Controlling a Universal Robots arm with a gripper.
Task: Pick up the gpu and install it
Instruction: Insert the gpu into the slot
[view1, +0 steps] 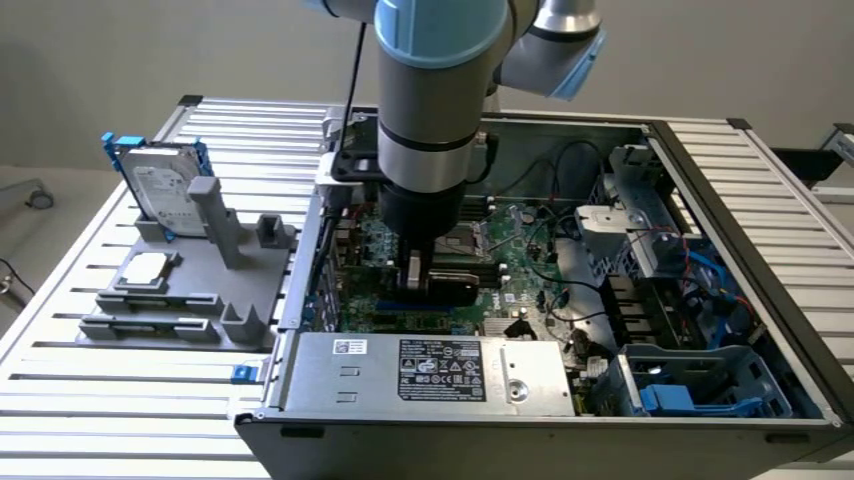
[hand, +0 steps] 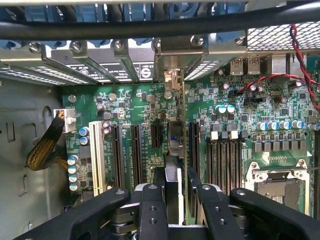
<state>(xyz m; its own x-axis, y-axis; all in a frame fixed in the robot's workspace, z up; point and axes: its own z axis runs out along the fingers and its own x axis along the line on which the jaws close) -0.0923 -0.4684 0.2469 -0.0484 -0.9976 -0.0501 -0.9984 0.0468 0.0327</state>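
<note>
One gripper (hand: 175, 212) pinches the gpu (hand: 173, 147), on edge over the green board (hand: 240, 100); fitting it in likely needs a straight push.

A robotics lab bench — slotted aluminium table (view1: 94, 400), an opened computer case (view1: 534, 450) on it, a grey parts fixture (view1: 174, 300) beside, robot arm (view1: 434, 100) above.

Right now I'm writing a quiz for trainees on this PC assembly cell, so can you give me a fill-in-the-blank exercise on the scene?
1. The tool holds the gpu inside the open computer case, above the ___ motherboard.
2. The hard drive stands in a ___ frame.
3. The processor chip lies on the ___ fixture.
Missing words: green; blue; gray.
</note>
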